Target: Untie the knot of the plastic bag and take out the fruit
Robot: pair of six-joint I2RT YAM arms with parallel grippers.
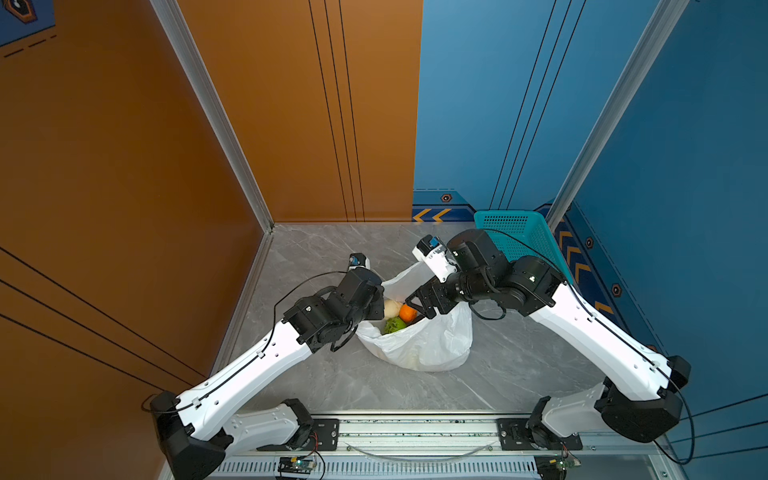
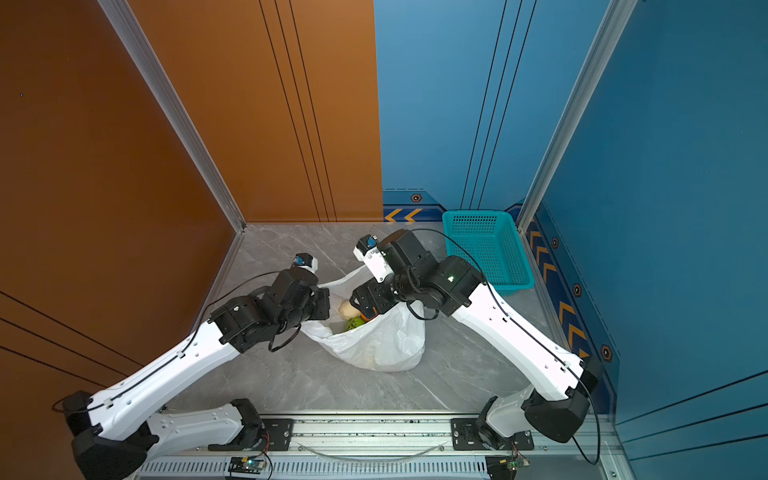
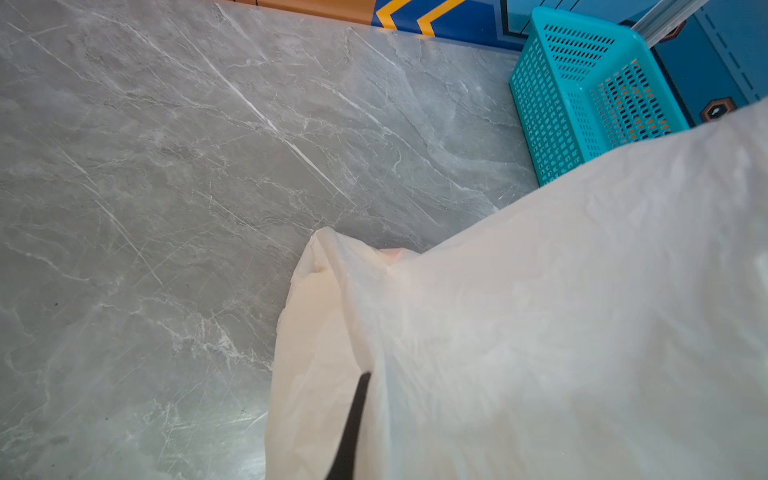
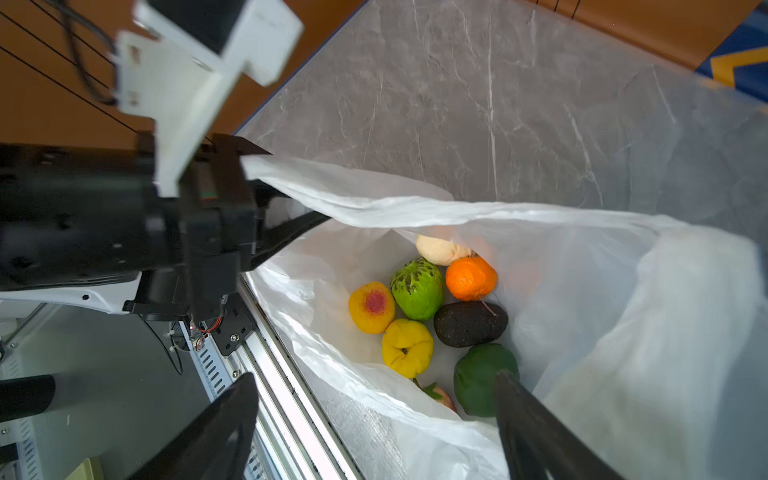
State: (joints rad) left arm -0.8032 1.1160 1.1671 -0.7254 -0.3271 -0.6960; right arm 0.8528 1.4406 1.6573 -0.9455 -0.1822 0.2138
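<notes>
- The plastic bag (image 1: pixel 432 345) (image 2: pixel 386 345) sits in the middle of the grey table (image 1: pixel 332 374), between the two arms. Its mouth is wide open and faces up.
- The fruit lies in a pile at the bottom of the bag. The right wrist view shows it best.
- There you can see an orange fruit (image 4: pixel 471 277), a bright green fruit (image 4: pixel 417 289), a black fruit (image 4: pixel 469 324) and a yellow bumpy fruit (image 4: pixel 407 347).
- There is also a dark green fruit (image 4: pixel 478 374), a peach fruit (image 4: pixel 371 307) with a red spot, and a cream-white fruit (image 4: pixel 440 249) partly under the bag's rim.
- A little bit of a red-pink fruit (image 4: pixel 442 397) peeks out near the dark green one.
- In both top views only the cream-white, orange and bright green ones show through the mouth.
- The left claw (image 4: pixel 299 226) is pinched tight on the bag's rim. It holds that side up off the table.
- In the left wrist view the bag (image 3: pixel 540 332) drapes over one thin black finger (image 3: pixel 353 428).
- The right claw (image 4: pixel 376 376) (image 1: pixel 417 307) hangs over the open mouth, well above the fruit. Its two fingers are far apart and hold nothing.
- A teal basket (image 1: pixel 523 237) (image 2: pixel 486 249) (image 3: pixel 582 104) stands in the far right corner of the table, apart from the bag.
- Orange and blue walls stand behind the table.
</notes>
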